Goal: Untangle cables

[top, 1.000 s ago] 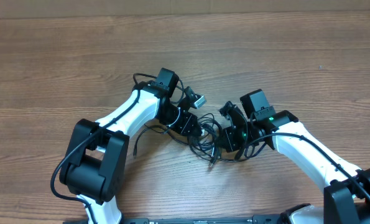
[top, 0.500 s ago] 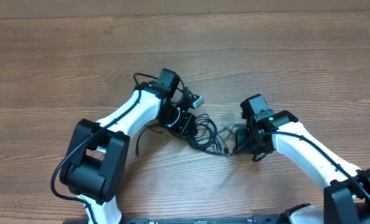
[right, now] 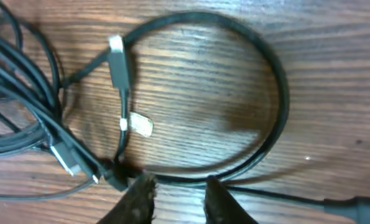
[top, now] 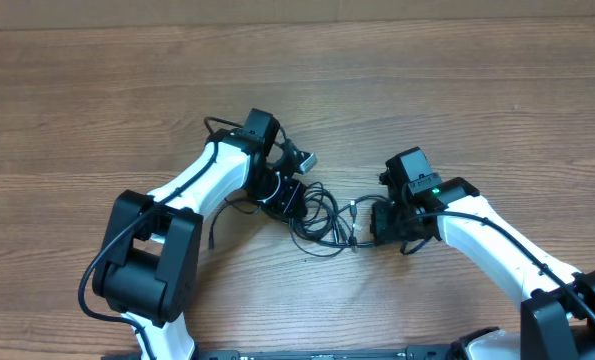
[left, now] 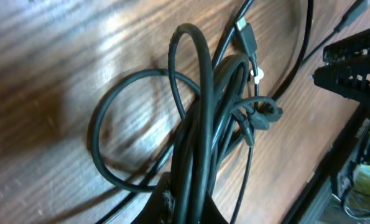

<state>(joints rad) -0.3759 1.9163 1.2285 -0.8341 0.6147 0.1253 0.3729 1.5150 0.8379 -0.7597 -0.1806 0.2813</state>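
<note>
The cables (top: 322, 215) are a tangle of thin black cords on the wooden table between my two grippers. My left gripper (top: 289, 196) sits at the tangle's left edge, shut on a bundle of several cords (left: 200, 143) that run up out of its jaws (left: 188, 190). One cord loops off to the left (left: 97, 140). My right gripper (right: 180, 180) stands open at the tangle's right edge (top: 369, 222), with nothing between its fingers. A wide black cable loop (right: 278, 93) runs just past its fingertips. A silver-tipped plug (right: 116, 59) lies inside that loop.
A small white tag (right: 141, 124) hangs on a thin cord below the silver plug. A second plug (right: 63, 158) lies at the left. The left arm's own thick cable (top: 212, 130) arcs behind its wrist. Bare wood table (top: 477, 90) surrounds the tangle.
My right gripper has pulled right out of the tangle, then opened and let go. The left gripper shifted slightly left and back with its bundle. The cords have spread out.
</note>
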